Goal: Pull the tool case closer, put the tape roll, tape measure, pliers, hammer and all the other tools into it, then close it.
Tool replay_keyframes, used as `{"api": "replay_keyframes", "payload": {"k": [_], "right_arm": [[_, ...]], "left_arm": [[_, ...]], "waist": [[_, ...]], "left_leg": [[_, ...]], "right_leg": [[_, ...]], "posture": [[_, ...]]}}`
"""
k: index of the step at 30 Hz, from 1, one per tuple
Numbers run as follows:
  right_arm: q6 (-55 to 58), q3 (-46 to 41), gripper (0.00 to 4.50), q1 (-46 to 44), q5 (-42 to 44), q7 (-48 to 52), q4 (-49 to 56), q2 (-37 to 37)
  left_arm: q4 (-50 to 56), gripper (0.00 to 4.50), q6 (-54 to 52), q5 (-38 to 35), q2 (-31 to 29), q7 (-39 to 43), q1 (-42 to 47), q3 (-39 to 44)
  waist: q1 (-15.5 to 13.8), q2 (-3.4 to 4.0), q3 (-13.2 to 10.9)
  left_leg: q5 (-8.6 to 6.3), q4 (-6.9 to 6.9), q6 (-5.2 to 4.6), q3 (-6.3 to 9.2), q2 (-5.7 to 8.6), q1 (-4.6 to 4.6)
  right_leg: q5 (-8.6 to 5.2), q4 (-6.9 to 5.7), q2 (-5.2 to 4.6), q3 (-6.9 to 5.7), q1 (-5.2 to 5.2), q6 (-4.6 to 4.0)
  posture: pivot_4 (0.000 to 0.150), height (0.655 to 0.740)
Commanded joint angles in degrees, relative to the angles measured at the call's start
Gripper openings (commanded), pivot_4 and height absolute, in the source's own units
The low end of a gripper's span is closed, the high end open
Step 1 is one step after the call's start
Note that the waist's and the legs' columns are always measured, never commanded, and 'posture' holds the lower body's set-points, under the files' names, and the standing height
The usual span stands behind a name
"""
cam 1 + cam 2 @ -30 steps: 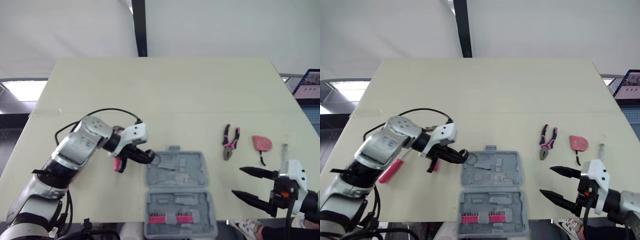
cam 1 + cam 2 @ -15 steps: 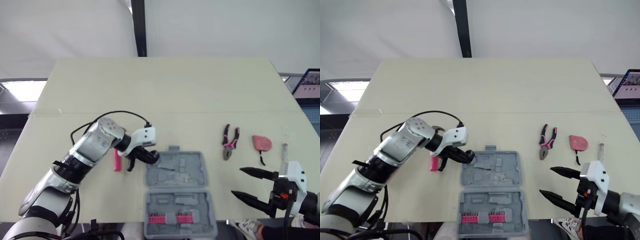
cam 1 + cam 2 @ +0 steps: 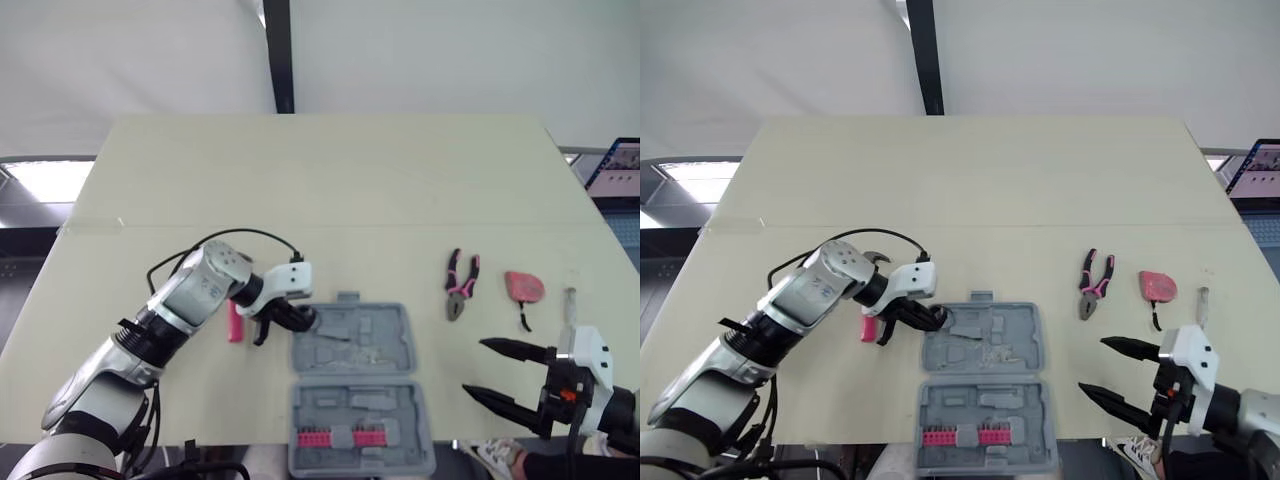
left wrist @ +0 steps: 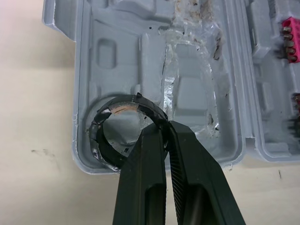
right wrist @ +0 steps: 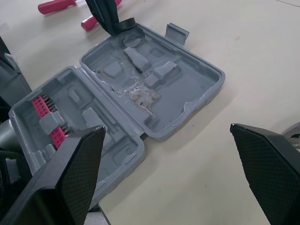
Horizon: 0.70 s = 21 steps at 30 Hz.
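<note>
The grey tool case (image 3: 385,330) lies open and flat on the table (image 3: 330,180), in the lower middle of the left eye view. Its lower half has two rows of pink bits (image 3: 340,438).

The left end effector (image 3: 305,317) is at the upper left corner of the case. Its two black fingers are pinched on the black tape roll (image 4: 127,101). They grip one side of the ring. The roll sits over a round dip in that corner of the case. I cannot tell if it touches the bottom of the dip.

A pink-handled tool (image 3: 234,322) lies on the table just left of the case, beside the left arm.

The right end effector (image 3: 474,365) is in the lower right of the frame, near the table edge. Its fingers are spread wide and hold nothing.

The pink and black pliers (image 3: 460,285) lie to the right of the case, well apart from it. The pink tape measure (image 3: 524,287) lies just right of the pliers.
</note>
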<state>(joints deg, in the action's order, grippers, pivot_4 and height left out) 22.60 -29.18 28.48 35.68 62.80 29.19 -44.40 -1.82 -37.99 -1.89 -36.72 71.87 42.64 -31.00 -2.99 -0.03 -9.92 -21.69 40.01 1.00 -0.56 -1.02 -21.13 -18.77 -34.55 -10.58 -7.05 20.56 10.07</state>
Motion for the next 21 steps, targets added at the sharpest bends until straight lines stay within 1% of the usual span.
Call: {"api": "replay_keyframes", "payload": {"k": [1,9,17,18,20,21], "right_arm": [[-0.5,-1.8,4.50,1.1,0.8,-0.5,1.9,0.4],[-0.7,-2.0,4.50,1.5,0.8,-0.6,1.9,0.5],[-0.9,-2.3,4.50,1.7,0.7,-0.7,1.7,0.5],[-0.9,-2.3,4.50,1.7,0.7,-0.7,1.7,0.5],[-0.9,-2.2,4.50,1.6,0.7,-0.7,1.7,0.5],[-0.9,-2.3,4.50,1.6,0.7,-0.6,1.7,0.4]], "left_arm": [[-0.3,0.05,1.4,1.0,-0.1,0.4,0.8,-0.1],[-1.8,0.05,2.4,1.7,1.7,0.2,1.4,-0.2],[-2.3,0.05,2.0,1.9,1.8,1.4,1.8,-0.5],[-2.3,0.76,2.0,2.0,1.8,1.5,1.8,-0.5],[-2.1,1.35,1.7,2.2,2.0,0.9,1.8,-0.1],[-1.8,2.00,0.8,2.0,2.0,1.1,1.9,0.0]], "waist": [[0.1,0.00,0.0],[0.1,0.00,0.0],[0.1,0.00,0.0],[0.1,0.00,0.0],[0.1,0.00,0.0],[0.1,0.00,0.0]], "left_leg": [[0.00,0.00,0.00,0.00,0.00,0.01],[0.00,0.00,0.00,-0.01,0.00,0.01],[0.00,0.00,0.00,-0.01,0.00,0.00],[0.00,0.00,0.00,-0.01,0.00,0.01],[0.00,0.00,0.00,-0.01,0.00,0.01],[0.00,0.00,0.00,-0.01,0.00,0.01]], "right_leg": [[0.00,0.00,0.00,0.00,0.00,0.00],[0.00,0.00,0.00,0.00,0.00,0.00],[0.00,0.00,0.00,0.00,0.00,0.00],[0.00,0.00,0.00,0.00,0.00,0.00],[0.00,0.00,0.00,0.00,0.00,0.00],[0.00,0.00,0.00,0.00,0.00,0.00]], "posture": [[0.150,0.7400],[0.150,0.7400],[0.150,0.7400],[0.150,0.7400],[0.150,0.7400],[0.150,0.7400]]}}
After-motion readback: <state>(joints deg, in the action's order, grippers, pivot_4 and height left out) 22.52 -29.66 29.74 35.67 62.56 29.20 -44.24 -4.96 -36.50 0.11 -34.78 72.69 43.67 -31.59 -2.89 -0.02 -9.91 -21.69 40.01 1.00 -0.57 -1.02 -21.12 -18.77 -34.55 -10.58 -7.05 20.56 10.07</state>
